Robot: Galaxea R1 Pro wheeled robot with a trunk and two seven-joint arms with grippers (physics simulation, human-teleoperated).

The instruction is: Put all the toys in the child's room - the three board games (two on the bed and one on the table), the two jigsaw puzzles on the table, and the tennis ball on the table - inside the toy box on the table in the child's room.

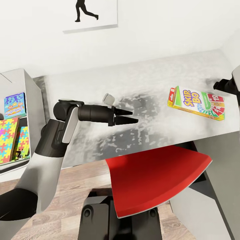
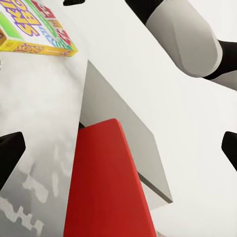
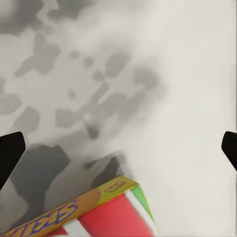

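The green-red-yellow board game, a Skip-Bo box, lies flat on the table's light grey top at the right. My right gripper hovers just beyond the game's far right end; its wrist view shows it open above the tabletop, with the board game close below. My left gripper is open and empty over the middle of the table, pointing toward the board game. At the left, the grey toy box holds a blue board game and two jigsaw puzzles. The bed and the tennis ball are out of view.
A red chair seat is tucked under the table's front edge, right in front of my base. A person silhouette picture hangs on the white wall behind. Wood-plank floor shows beneath the left arm.
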